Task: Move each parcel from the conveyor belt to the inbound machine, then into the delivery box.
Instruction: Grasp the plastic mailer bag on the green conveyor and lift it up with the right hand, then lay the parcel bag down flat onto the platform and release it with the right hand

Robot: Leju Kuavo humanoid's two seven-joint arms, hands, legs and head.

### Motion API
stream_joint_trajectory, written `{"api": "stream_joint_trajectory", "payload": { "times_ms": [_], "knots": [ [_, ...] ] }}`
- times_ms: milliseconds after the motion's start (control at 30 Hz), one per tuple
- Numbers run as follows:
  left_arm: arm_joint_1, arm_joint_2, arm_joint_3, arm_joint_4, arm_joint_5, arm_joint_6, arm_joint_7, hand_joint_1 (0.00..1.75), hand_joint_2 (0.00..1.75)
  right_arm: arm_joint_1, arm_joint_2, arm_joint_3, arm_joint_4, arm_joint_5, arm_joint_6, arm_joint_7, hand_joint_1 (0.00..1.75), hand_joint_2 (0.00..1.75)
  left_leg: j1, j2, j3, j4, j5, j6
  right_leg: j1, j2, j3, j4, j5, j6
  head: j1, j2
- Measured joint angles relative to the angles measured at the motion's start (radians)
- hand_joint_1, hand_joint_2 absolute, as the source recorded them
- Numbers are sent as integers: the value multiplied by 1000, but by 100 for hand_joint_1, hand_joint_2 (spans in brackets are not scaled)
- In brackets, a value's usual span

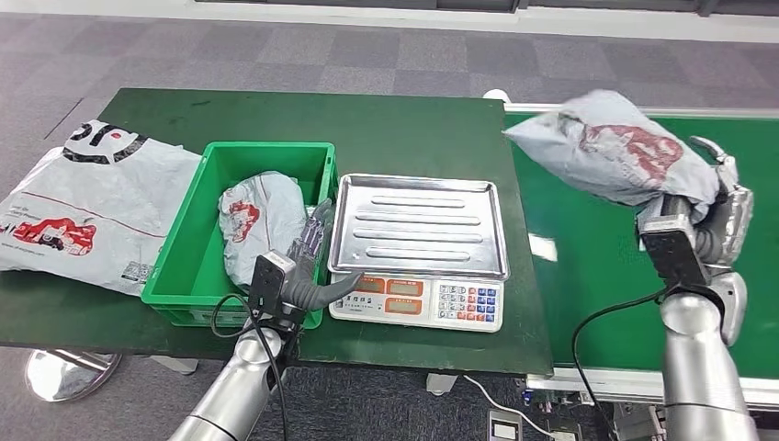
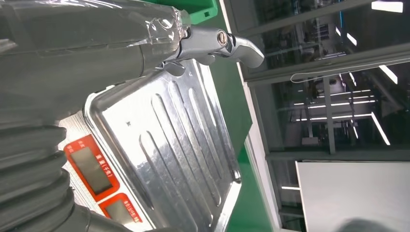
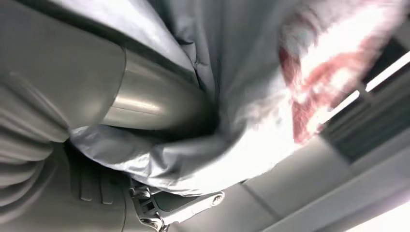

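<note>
While raised above the conveyor belt (image 1: 597, 276), right hand (image 1: 712, 216) grasping a grey parcel (image 1: 615, 147); left hand (image 1: 308, 266) released, beside the scale (image 1: 418, 243).

Crinkled grey plastic parcel (image 1: 614, 147), shiny ribbed metal scale tray (image 1: 418, 225), glossy green plastic bin (image 1: 184, 248), seemingly matt belt (image 1: 606, 266)

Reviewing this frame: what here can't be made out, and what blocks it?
- Right hand, head view: the held parcel covers most of its fingers.
- Scale readouts: too small in the head view, dark and blank in the left wrist view.
- Parcel print, right wrist view: blurred.
- Green box floor: hidden by the parcel inside.
</note>
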Motion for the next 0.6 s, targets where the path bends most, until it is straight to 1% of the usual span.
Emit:
{"api": "stream_joint_trajectory", "payload": {
  "times_ms": [33,133,200,300,367,600],
  "knots": [
    [-1,-1,0,0,0,0,0,0,175,14,9,-5,-41,-9,-9,-2,175,175,0,0,0,0,0,0,0,0,0,0,0,0,0,0],
    [-4,-6,0,2,-2,0,0,0,175,51,53,-8,-164,-56,-79,-84,175,175,0,1,0,0,-1,0,0,1,0,0,0,0,0,0],
    [-8,-11,0,3,-2,0,0,0,175,65,87,-8,-235,-58,-116,-117,175,175,0,2,0,0,-1,-1,0,2,0,0,0,0,0,0],
    [-14,-16,0,4,-2,-1,0,0,175,75,126,-6,-307,-30,-147,-124,175,175,0,2,0,0,-1,-1,0,2,-1,0,0,0,0,0],
    [-18,-18,0,6,-2,-1,0,0,175,73,140,3,-340,-20,-163,-124,175,175,0,3,0,0,-1,-1,0,2,-1,0,0,0,0,0],
    [-29,-23,0,13,3,-1,0,0,175,41,148,63,-373,13,-151,-99,175,175,0,6,0,0,0,0,0,4,-1,0,1,0,0,0]
  ]
}}
